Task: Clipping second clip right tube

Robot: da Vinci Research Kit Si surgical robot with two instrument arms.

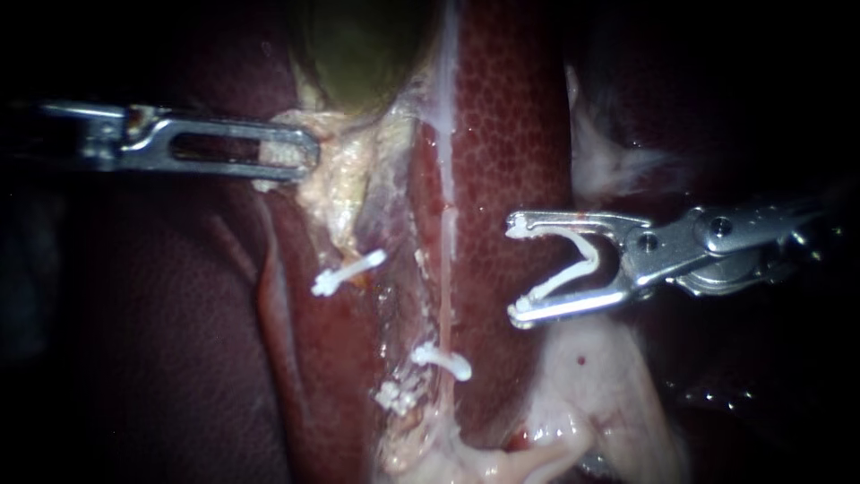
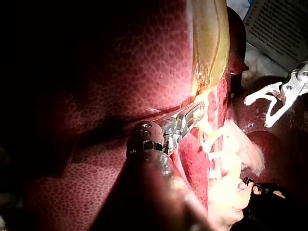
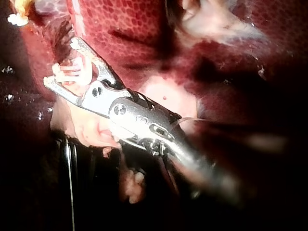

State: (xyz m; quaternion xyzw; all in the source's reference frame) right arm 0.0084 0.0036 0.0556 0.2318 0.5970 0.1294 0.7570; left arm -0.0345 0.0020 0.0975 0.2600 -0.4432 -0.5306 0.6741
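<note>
**Open clip near the right tube**

The liver (image 1: 511, 134) lies behind both pincers, and the gallbladder (image 1: 358, 54) sits above the left one. The left instrument (image 1: 309, 152) has its pincer clamped on pale tissue (image 1: 340, 193). The right instrument (image 1: 515, 269) has its pincer apart, gripping an open white clip (image 1: 573, 264). The right tube (image 1: 445, 269) runs just ahead of it, untouched, with a shut clip (image 1: 441, 358) lower down.

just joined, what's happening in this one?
The left instrument holds pale tissue below the gallbladder, jaws shut on it. The right instrument carries an open clip in its jaws, beside the right tube but not yet around it. That tube already has a placed clip lower down.
</note>
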